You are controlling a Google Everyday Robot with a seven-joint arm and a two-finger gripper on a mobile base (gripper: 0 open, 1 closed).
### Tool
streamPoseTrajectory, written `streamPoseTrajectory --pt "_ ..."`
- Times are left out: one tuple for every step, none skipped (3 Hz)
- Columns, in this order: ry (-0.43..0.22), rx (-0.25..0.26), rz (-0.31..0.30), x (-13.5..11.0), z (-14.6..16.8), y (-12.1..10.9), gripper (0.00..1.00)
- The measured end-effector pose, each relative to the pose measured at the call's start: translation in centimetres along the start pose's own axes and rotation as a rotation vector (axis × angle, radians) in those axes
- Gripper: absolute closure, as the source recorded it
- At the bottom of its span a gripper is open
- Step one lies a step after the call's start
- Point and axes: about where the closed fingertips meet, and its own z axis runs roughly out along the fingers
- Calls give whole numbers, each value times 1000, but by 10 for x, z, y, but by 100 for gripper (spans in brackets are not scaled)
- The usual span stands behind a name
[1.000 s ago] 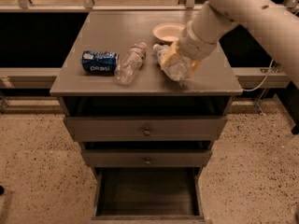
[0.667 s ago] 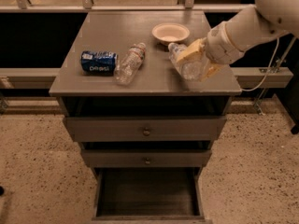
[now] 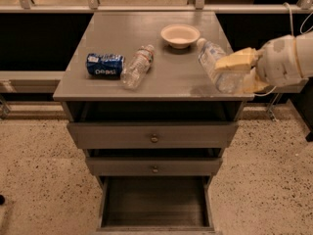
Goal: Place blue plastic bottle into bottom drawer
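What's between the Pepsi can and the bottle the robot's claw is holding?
A slim bottle lies on its side there, beside the can. Then bare cabinet top up to the blue bottle, gripped by the claw at the right edge. Camera view.

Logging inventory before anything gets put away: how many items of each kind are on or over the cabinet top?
Bottles: 2 (blue plastic bottle held by the gripper at the right edge of the cabinet top; slimmer bottle lying flat)
Cans: 1 (Pepsi can)
Bowls: 1 (bowl)
Total: 4

Cream-yellow pincer [image 3: 230, 76] at right edge of cabinet [image 3: 146, 80], blocky fingers [image 3: 237, 60], rounded white wrist [image 3: 283, 60]
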Motion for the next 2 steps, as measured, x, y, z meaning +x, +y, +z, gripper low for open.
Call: streamPoseTrajectory --pt "-166 164 -76 -44 -7 34 100" --pt "-163 149 -89 -43 -5 29 100"
